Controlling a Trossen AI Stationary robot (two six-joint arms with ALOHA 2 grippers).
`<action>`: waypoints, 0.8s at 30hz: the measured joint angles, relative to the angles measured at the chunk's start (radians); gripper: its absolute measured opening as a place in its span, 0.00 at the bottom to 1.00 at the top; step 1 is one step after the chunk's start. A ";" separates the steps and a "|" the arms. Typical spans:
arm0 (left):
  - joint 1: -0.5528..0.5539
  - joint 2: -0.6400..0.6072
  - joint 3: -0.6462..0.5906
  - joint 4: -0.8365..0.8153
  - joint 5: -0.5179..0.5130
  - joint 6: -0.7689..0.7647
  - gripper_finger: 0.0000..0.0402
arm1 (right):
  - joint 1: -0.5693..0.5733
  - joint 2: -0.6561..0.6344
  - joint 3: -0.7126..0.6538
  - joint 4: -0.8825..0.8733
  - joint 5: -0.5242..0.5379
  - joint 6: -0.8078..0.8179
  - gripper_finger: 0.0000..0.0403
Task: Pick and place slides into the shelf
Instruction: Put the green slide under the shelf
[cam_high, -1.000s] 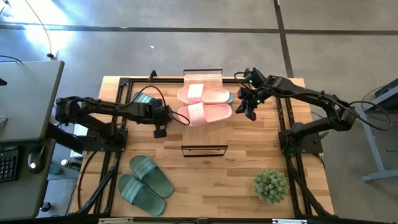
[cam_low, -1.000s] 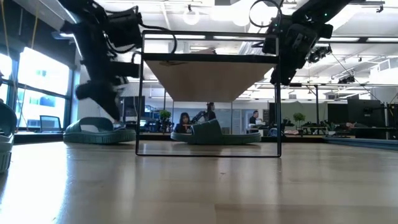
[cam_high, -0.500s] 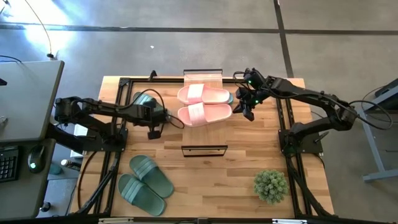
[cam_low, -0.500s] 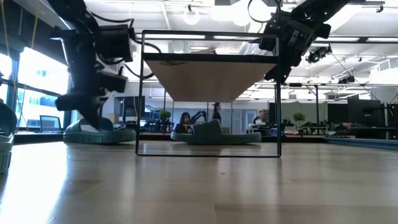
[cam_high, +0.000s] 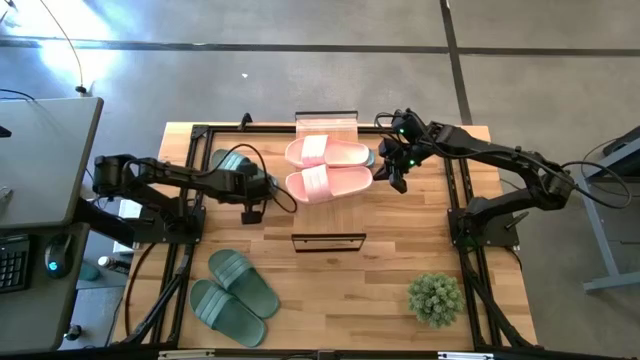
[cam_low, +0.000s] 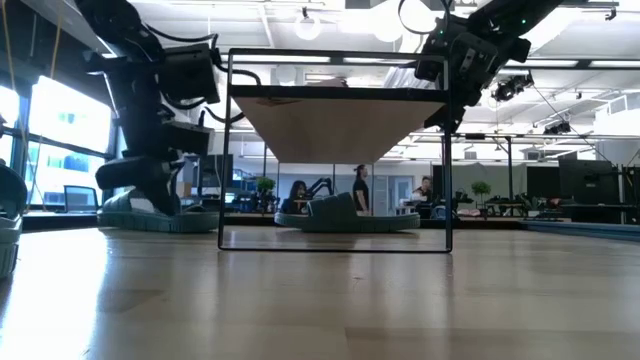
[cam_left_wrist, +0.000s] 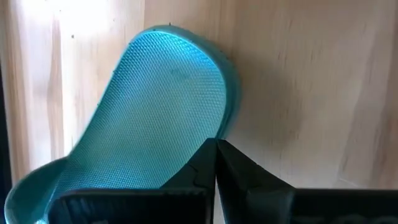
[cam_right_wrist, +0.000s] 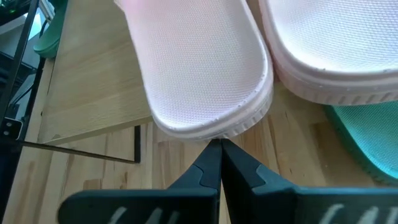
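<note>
Two pale pink slides (cam_high: 328, 152) (cam_high: 330, 182) lie on the shelf's wooden top (cam_high: 326, 124), their right ends overhanging it. One green slide (cam_high: 368, 157) shows underneath. Another green slide (cam_left_wrist: 155, 106) lies on the table at the far left, under my left arm. My left gripper (cam_left_wrist: 215, 144) is shut, pointing steeply down, its tips at this slide's rim. Two more green slides (cam_high: 245, 280) (cam_high: 225, 312) lie near the front left. My right gripper (cam_right_wrist: 217, 146) is shut, at the right end of the nearer pink slide (cam_right_wrist: 205, 81). My left gripper has its shut tips at the rounded end of the green slide, by its rim (cam_left_wrist: 219, 127); I cannot tell whether they touch it. My right gripper points slanting down from the right at the pink slide's end wall (cam_right_wrist: 217, 130); I cannot tell whether it touches.
A small potted plant (cam_high: 435, 297) stands near the front right. The shelf's thin black frame (cam_low: 448, 170) rises at the table's middle. Black rails (cam_high: 192, 200) run along the table's left and right sides. Bare wood lies in front of the shelf.
My left gripper has come down toward the green slide at the far left and shifted slightly toward the table's left edge, staying shut. The slides have kept their places.
</note>
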 joint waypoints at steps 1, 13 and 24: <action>0.000 0.010 0.001 0.004 -0.004 0.000 0.00 | 0.000 0.000 0.000 0.000 0.000 0.002 0.00; 0.000 0.041 -0.002 0.141 -0.064 -0.004 0.00 | 0.000 0.000 0.000 0.006 0.004 -0.005 0.00; -0.001 0.032 -0.001 0.140 -0.052 -0.024 0.00 | 0.000 0.000 0.000 0.000 0.012 0.012 0.00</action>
